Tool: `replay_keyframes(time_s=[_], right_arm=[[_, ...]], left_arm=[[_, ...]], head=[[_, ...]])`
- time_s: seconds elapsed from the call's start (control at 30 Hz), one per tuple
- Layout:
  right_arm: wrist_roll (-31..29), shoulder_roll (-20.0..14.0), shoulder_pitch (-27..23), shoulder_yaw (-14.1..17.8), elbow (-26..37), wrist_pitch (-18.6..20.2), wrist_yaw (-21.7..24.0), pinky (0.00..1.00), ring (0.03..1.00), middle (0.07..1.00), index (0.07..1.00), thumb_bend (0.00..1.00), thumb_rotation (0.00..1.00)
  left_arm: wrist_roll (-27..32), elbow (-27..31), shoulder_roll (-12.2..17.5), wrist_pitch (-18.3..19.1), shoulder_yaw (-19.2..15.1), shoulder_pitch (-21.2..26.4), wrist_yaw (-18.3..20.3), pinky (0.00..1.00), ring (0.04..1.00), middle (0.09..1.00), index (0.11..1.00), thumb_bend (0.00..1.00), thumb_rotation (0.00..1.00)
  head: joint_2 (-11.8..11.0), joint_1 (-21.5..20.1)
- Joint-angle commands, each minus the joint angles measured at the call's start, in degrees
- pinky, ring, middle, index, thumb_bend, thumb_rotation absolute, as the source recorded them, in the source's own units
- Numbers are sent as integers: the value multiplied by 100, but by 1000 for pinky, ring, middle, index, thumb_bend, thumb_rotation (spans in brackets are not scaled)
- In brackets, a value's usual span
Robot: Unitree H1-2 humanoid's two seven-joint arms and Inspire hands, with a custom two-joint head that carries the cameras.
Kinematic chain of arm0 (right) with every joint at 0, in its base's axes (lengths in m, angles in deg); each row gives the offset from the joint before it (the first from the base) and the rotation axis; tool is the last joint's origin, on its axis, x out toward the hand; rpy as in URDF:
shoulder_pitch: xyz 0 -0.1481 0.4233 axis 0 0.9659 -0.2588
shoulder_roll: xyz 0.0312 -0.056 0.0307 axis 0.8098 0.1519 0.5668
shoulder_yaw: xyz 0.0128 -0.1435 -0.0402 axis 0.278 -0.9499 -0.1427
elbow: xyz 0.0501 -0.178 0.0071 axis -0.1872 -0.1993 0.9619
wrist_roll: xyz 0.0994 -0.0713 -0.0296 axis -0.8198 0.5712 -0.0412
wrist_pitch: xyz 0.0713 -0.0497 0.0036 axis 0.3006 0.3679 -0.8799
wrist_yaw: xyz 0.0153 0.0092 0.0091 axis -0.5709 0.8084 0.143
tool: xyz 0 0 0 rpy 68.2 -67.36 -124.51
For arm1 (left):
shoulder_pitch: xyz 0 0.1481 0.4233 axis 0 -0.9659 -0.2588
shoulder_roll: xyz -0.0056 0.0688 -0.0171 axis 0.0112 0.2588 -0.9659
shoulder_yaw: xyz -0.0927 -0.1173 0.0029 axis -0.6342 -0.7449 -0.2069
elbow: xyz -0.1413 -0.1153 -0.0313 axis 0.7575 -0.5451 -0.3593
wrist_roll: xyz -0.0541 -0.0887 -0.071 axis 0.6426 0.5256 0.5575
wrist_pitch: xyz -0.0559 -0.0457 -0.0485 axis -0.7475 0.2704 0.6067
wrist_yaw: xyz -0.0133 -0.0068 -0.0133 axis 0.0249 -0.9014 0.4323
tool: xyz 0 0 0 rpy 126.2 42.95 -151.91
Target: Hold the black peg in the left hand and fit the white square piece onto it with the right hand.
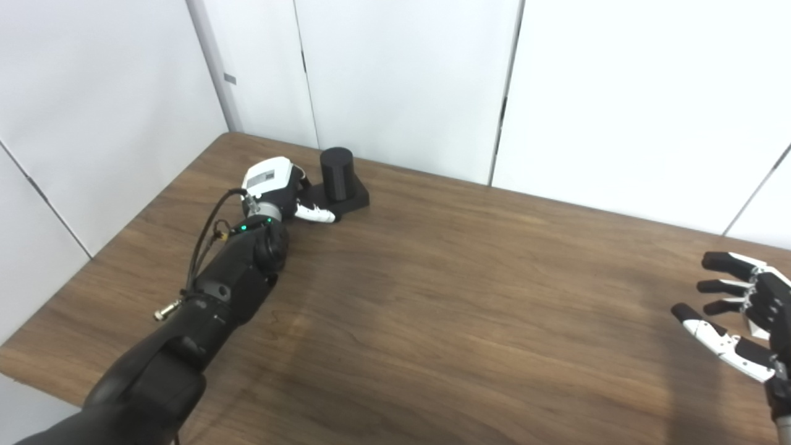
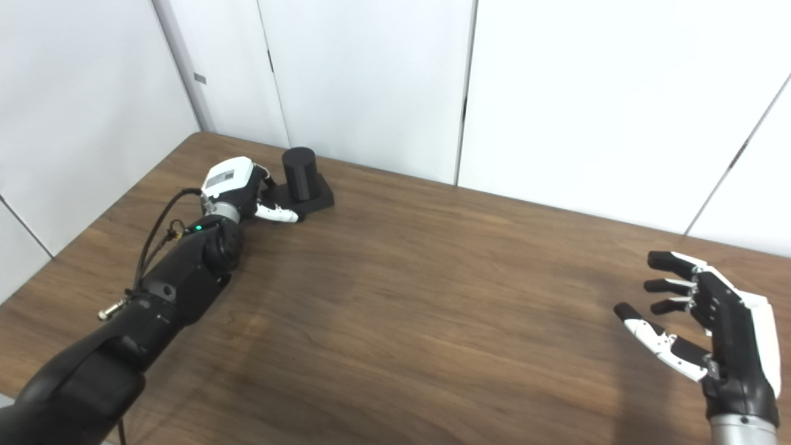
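A black peg (image 1: 337,173), a short upright cylinder on a flat black square base (image 1: 355,199), stands near the table's far left corner. My left hand (image 1: 275,185) lies against the base's left side. Its white thumb (image 1: 315,214) runs along the base's near edge, and its fingers are hidden behind the hand, so the grip cannot be judged. My right hand (image 2: 710,327) hovers over the table's right end, far from the peg, fingers spread, nothing in it. No white square piece shows in either view.
The brown wooden table (image 1: 463,296) stretches between the two hands. White wall panels (image 1: 401,80) close off its far edge and left side. A black cable (image 1: 207,235) loops off the left forearm.
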Motion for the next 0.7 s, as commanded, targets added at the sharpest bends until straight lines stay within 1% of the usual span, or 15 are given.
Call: replay_keyframes(time_s=[0.0,0.1,0.23,0.27,0.33,0.4,0.43,0.53,0.63,0.67], right_arm=[[7,-65,-149,43,179,-248,-63,472,614,717,688,413,0],[6,-68,-146,48,165,-262,-64,472,612,714,684,410,0],[0,-37,-148,53,193,-205,-70,473,611,711,687,410,0],[-4,-34,-157,55,158,-256,-85,470,610,710,687,410,0],[-12,-32,-176,56,74,-364,-114,464,604,708,681,413,0],[-17,-34,-190,51,-10,-468,-140,458,601,707,677,416,0],[-11,-34,-193,48,-31,-490,-146,458,602,708,678,418,0],[-127,-8,-215,51,-85,-490,-106,481,612,717,680,409,0],[-137,-7,-230,39,-165,-583,-123,500,612,720,676,406,0],[-113,-7,-229,38,-188,-616,-144,502,611,719,676,406,0]], left_arm=[[66,96,68,-235,97,-12,167,843,937,879,482,521,67],[159,134,77,-467,96,-63,180,765,897,857,480,522,63],[249,194,138,-684,172,-88,387,806,890,861,480,524,66],[312,236,163,-773,198,-94,524,805,892,867,480,524,66],[380,303,204,-965,274,-101,725,855,920,883,482,524,65],[413,381,238,-1238,389,-116,858,883,922,884,484,524,63],[417,411,237,-1352,431,-128,873,900,924,884,485,524,63],[398,500,178,-1753,538,-203,804,906,917,873,486,523,64],[385,646,141,-2025,634,-282,861,929,927,875,487,523,66],[407,713,129,-2179,683,-313,906,931,929,876,487,523,67]], head=[[18,10],[23,16],[38,-25],[46,-62],[56,-105],[57,-152],[57,-152],[65,-239],[76,-336],[84,-389]])
